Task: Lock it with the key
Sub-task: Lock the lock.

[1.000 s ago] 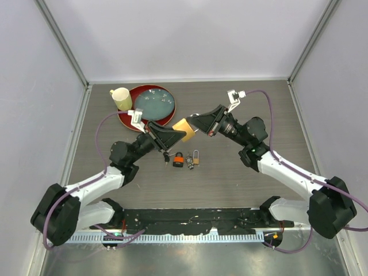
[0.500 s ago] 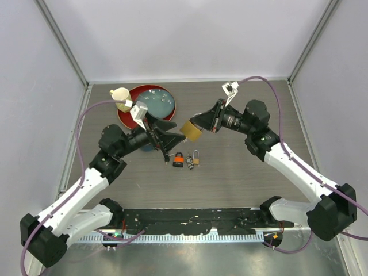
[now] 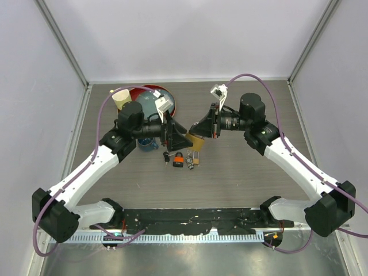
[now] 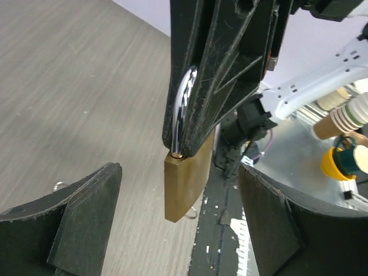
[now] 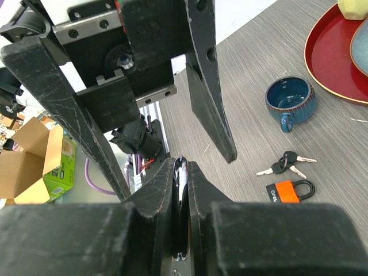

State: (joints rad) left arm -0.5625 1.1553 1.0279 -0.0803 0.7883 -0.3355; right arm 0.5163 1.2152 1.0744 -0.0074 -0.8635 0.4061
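Note:
A brass padlock [image 4: 187, 179] hangs in the air above the table by its chrome shackle [image 5: 180, 195], and my right gripper [image 5: 180, 165] is shut on that shackle. In the top view the padlock [image 3: 196, 141] shows just under the right gripper [image 3: 200, 131]. My left gripper [image 4: 179, 170] is open, its fingers [image 4: 86, 218] standing on either side of the brass body without touching it. The left gripper [image 3: 183, 138] faces the right one. A bunch of keys [image 5: 284, 163] with black heads lies on the table [image 3: 241, 172], also seen from above [image 3: 167, 156].
An orange padlock [image 3: 179, 159] and a small brass padlock [image 3: 196, 158] lie beside the keys under both grippers. A blue cup [image 5: 289, 100] stands near a red tray [image 5: 336, 57] with a plate; a yellow cup [image 3: 119, 98] sits at the back left.
My left gripper has opened wide and swung right around the brass padlock. The right arm has carried the padlock slightly right and toward the front.

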